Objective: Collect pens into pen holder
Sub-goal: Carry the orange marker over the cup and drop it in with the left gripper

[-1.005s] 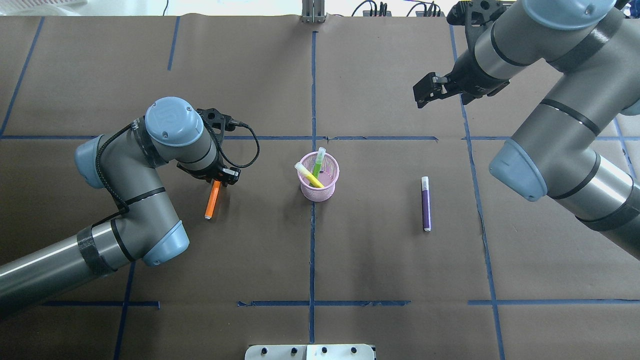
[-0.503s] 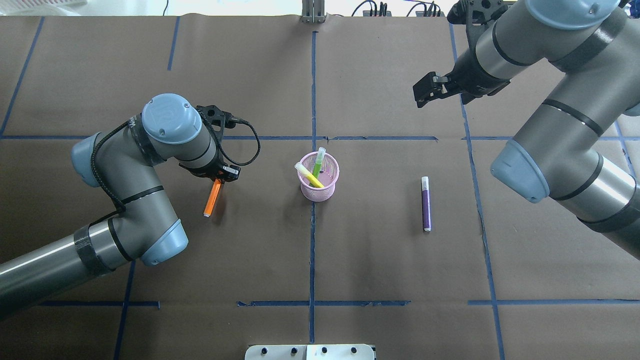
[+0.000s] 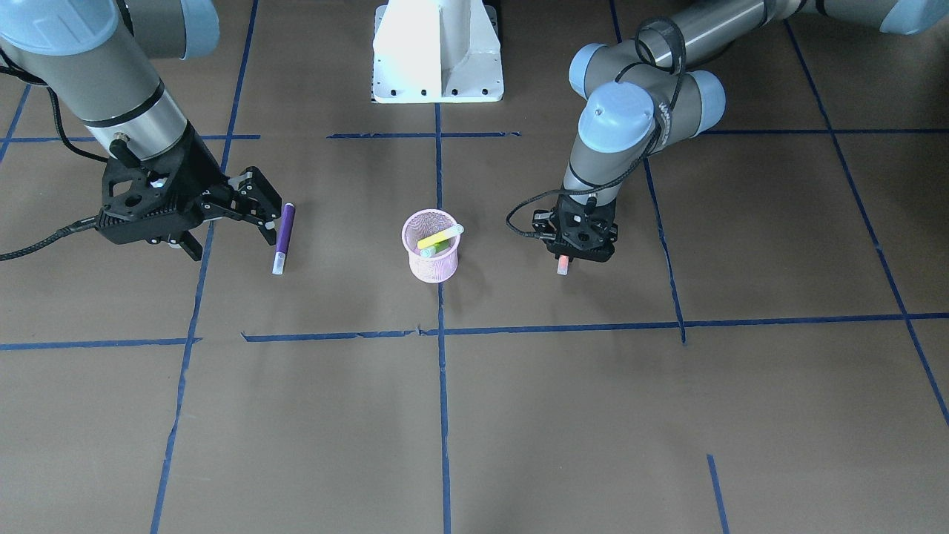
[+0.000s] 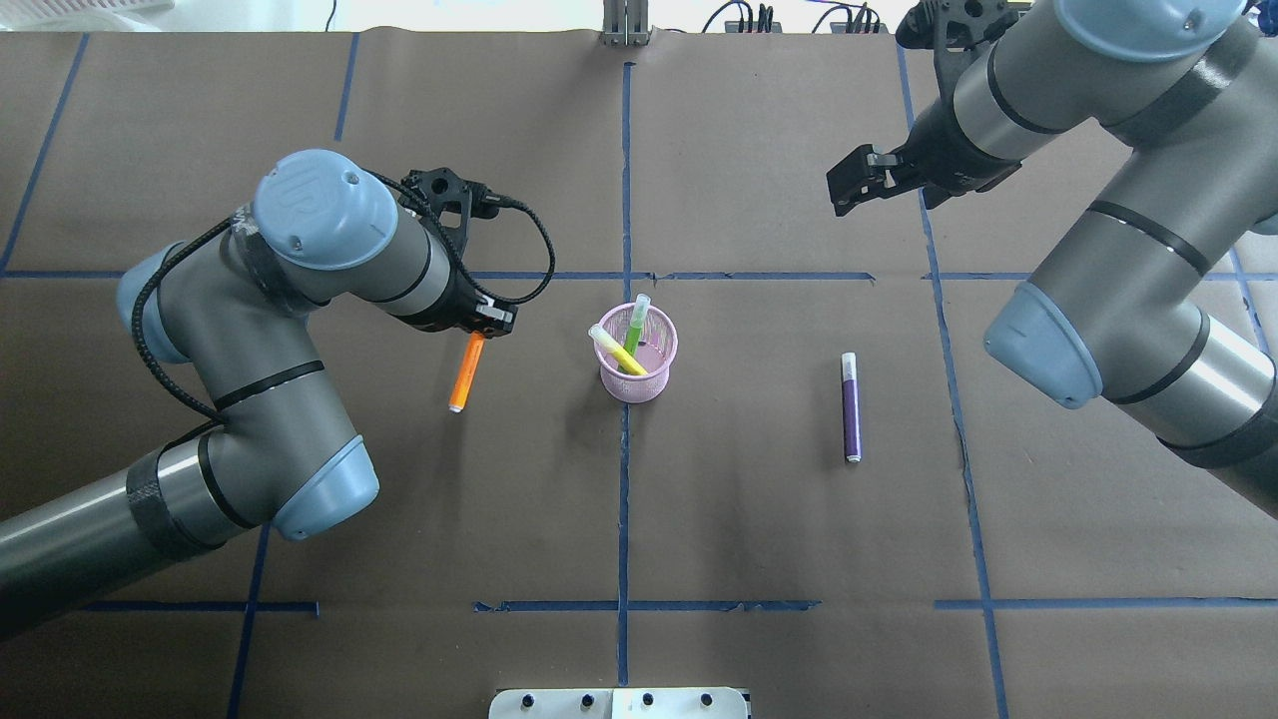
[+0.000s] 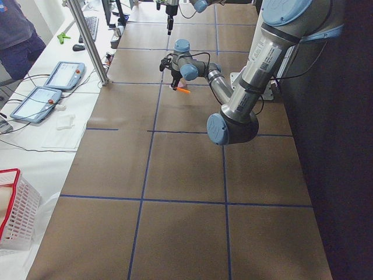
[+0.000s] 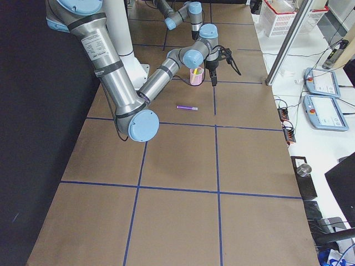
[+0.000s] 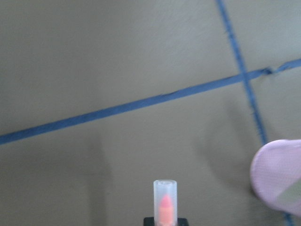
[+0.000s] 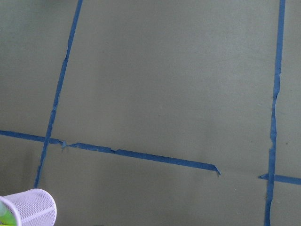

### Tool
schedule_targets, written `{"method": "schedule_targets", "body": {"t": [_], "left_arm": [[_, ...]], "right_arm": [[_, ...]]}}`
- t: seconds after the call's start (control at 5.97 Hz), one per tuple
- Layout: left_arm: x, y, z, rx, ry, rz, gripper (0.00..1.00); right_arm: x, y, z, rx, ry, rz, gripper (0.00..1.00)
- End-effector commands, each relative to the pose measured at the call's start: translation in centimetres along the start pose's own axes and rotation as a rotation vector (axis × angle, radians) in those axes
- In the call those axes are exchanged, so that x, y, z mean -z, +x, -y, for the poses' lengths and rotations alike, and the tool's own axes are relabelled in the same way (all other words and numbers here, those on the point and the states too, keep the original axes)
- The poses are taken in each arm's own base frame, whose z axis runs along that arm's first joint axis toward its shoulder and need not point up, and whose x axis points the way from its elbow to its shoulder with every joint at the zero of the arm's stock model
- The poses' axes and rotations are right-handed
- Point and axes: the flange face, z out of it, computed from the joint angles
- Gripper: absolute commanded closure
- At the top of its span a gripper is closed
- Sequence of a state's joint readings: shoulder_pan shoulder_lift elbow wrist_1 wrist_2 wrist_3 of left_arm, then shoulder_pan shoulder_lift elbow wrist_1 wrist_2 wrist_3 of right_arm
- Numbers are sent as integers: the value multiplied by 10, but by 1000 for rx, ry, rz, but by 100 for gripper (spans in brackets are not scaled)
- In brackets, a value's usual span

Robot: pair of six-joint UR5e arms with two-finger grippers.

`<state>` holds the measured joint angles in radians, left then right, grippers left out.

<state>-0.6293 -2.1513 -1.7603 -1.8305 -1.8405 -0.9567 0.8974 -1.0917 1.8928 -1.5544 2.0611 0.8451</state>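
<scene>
The pink mesh pen holder (image 4: 639, 361) stands at the table's middle and holds a green pen (image 4: 633, 328) and a yellow pen (image 4: 620, 352). My left gripper (image 4: 483, 326) is shut on the orange pen (image 4: 465, 373) and holds it off the table, left of the holder. In the left wrist view the pen's pale cap (image 7: 165, 201) points forward, with the holder (image 7: 278, 176) at the right edge. The purple pen (image 4: 850, 407) lies on the table right of the holder. My right gripper (image 3: 256, 204) is open and empty, raised above and beyond the purple pen (image 3: 282, 236).
Blue tape lines (image 4: 625, 200) cross the brown paper table cover. The robot's white base plate (image 3: 437, 52) stands at the near edge. In the exterior left view a side bench holds tablets (image 5: 49, 87) and a white basket (image 5: 14, 216).
My left gripper has lifted the orange pen off the table and carried it to the right, toward the pen holder. The right arm has hardly moved.
</scene>
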Motion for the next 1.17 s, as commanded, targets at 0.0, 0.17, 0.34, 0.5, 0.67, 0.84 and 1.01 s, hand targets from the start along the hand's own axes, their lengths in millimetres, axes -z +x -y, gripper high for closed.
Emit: {"method": "schedule_targets", "body": {"t": [0.0, 0.17, 0.34, 0.5, 0.67, 0.84, 1.01], "left_arm": [[43, 24, 17, 163, 257, -90, 100], [55, 44, 28, 277, 350, -105, 100], [45, 69, 10, 378, 433, -100, 100], [33, 85, -10, 470, 497, -96, 100], [14, 97, -32, 553, 549, -83, 100], [1, 106, -52, 569, 573, -71, 100], [-28, 108, -61, 597, 585, -33, 100]], "right_arm": [[-1, 2, -1, 0, -1, -3, 1], [-1, 2, -1, 0, -1, -3, 1], [-1, 2, -1, 0, -2, -2, 1], [-3, 4, -2, -2, -5, -5, 1], [-3, 4, -2, -2, -5, -5, 1], [-3, 5, -2, -3, -6, -6, 1], [-3, 5, -2, -3, -6, -6, 1]]}}
